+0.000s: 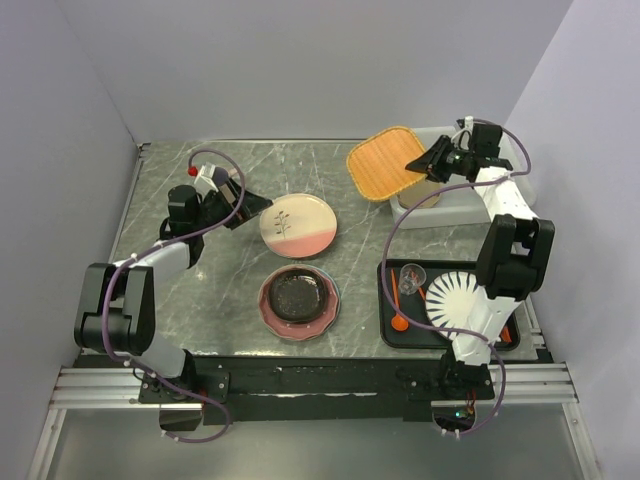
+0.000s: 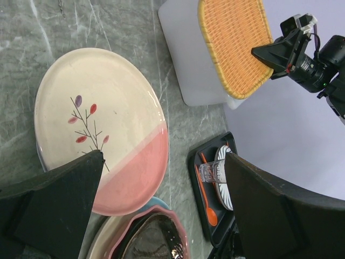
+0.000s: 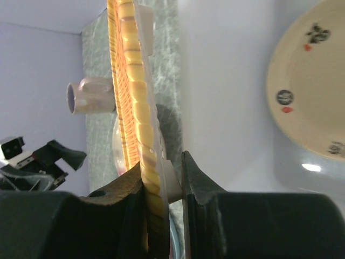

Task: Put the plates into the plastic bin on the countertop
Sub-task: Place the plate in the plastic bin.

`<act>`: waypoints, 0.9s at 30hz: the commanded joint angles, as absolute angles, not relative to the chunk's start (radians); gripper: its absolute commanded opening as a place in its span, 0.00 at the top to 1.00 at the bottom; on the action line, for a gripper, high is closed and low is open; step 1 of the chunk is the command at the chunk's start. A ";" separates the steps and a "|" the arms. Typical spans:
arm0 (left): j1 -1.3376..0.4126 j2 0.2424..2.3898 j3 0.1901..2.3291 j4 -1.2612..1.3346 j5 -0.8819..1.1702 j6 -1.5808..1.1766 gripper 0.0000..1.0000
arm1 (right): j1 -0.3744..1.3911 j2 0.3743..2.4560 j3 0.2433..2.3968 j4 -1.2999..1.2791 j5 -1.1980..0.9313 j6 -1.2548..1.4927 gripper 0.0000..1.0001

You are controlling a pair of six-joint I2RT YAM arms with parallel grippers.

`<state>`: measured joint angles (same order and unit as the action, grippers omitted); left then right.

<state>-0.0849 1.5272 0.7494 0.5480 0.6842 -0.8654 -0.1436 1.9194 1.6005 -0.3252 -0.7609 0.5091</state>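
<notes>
My right gripper [image 1: 425, 163] is shut on the rim of the orange rounded-square plate [image 1: 385, 162] and holds it tilted over the left rim of the plastic bin [image 1: 460, 210]. In the right wrist view the plate [image 3: 132, 108] stands edge-on between my jaws [image 3: 161, 183]. A cream plate [image 3: 312, 81] lies inside the bin [image 3: 226, 81]. My left gripper [image 1: 247, 212] is open and empty, just left of the pink-and-cream floral plate [image 1: 297, 225]. The black speckled plate [image 1: 298, 298] tops a stack in front of the floral plate. The floral plate also shows in the left wrist view [image 2: 99, 129].
A black tray [image 1: 390, 330] at the front right holds a white plate with black stripes [image 1: 455, 297], an orange spoon [image 1: 398, 305] and a clear glass [image 1: 411, 274]. Grey walls close in on three sides of the countertop [image 1: 190, 300].
</notes>
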 commanded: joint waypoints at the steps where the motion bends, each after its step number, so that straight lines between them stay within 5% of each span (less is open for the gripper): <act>1: -0.089 1.542 0.793 0.560 0.707 -0.844 0.01 | -0.175 1.855 1.608 -0.268 -0.743 0.525 1.00; 27: -0.089 1.569 0.790 0.566 0.724 -0.850 0.01 | -0.290 1.799 1.519 -0.175 -0.686 0.612 1.00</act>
<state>-0.0864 1.5650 0.7570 0.5480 0.7025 -0.8658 -0.2562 1.8790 1.5288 -0.2726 -0.6697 0.5766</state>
